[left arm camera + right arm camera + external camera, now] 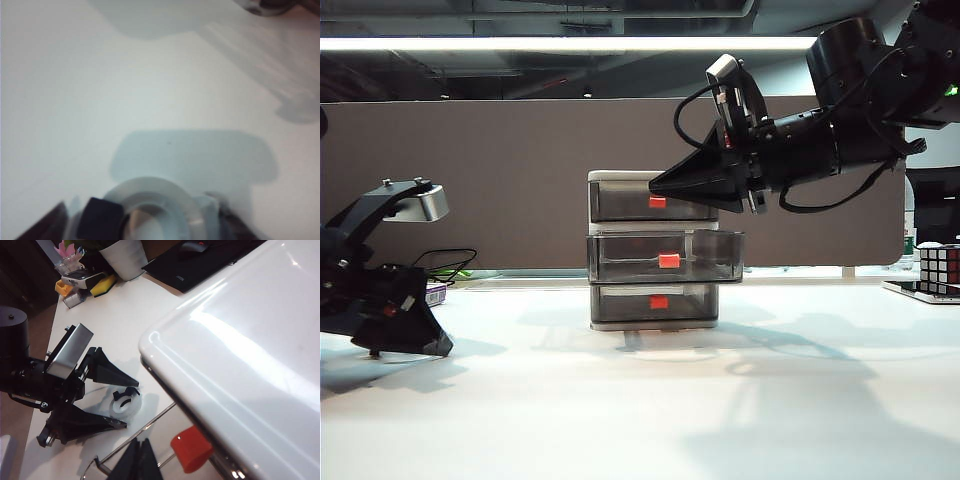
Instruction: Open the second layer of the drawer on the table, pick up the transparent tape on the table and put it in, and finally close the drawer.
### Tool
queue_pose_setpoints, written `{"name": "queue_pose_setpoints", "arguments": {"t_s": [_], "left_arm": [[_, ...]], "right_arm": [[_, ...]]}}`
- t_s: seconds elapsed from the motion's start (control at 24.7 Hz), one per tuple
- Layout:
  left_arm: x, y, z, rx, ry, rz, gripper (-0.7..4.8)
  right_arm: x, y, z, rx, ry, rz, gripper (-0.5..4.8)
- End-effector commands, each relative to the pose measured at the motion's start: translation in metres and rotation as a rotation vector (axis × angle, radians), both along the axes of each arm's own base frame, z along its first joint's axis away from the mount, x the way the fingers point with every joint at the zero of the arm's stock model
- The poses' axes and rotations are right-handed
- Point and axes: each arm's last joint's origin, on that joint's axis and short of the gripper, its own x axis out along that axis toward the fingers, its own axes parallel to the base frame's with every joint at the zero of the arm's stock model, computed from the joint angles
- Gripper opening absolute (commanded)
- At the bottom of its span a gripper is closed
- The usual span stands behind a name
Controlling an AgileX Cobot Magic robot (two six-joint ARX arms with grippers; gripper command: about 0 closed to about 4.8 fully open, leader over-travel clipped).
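**Left claw down around the tape; middle drawer pulled out**

Left claw (114,400): low on the table (650,410), well off to the side of the drawer (653,250). From the right wrist view its two dark fingers (112,374) stand apart, one on each side of the transparent tape (125,404). Tape lies flat on the table between them. No contact visible from either finger; fingers spread, nothing gripped. Left wrist view confirms: tape (150,205) sits right at the claw mouth, clear ring with the black cutter piece (100,218) toward one side. View is blurred, so contact cannot be judged there.

Right claw (660,184): up at the level of the cabinet's top tier, tips at its front face just beside that tier's red handle. Fingers (135,460) pressed together to a point, holding nothing. Directly below that claw, the second layer (665,256) stands drawn out past the frame, its red handle (669,261) forward of the other two. In the right wrist view the top tier's handle (192,449) shows just beside the closed tips, under the pale lid of the cabinet (240,350).

Top and bottom tiers sit flush in the frame.
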Motion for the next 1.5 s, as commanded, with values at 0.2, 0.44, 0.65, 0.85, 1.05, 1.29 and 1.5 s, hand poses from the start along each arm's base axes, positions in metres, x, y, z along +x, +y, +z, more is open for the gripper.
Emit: {"name": "queue_pose_setpoints", "arguments": {"t_s": [0.2, 0.44, 0.65, 0.85, 1.05, 1.29, 1.5], "left_arm": [[-0.002, 0.001, -0.004, 0.019, 0.025, 0.006, 3.71], [-0.001, 0.0, -0.008, 0.007, 0.041, -0.012, 2.56], [-0.001, -0.001, -0.013, -0.016, 0.068, -0.042, 1.11], [0.0, -0.001, 0.001, -0.031, -0.008, -0.043, 0.76], [-0.013, -0.002, 0.059, -0.169, -0.221, -0.1, 0.79], [-0.014, -0.024, 0.108, -0.285, -0.271, -0.266, 0.8], [0.003, -0.063, 0.112, -0.274, -0.249, -0.374, 0.8]], "right_arm": [[0.0, 0.001, 0.003, 0.007, -0.016, 0.006, -0.05], [0.0, 0.001, 0.003, 0.007, -0.015, 0.006, -0.05], [0.0, 0.001, 0.003, 0.007, -0.015, 0.006, -0.05], [0.0, 0.001, 0.003, 0.005, -0.009, 0.006, -0.05], [0.0, 0.0, 0.003, 0.005, -0.01, 0.003, -0.05], [0.0, 0.001, 0.004, 0.007, -0.018, 0.003, -0.05], [0.0, 0.003, 0.005, 0.011, -0.027, 0.009, -0.05]]}}
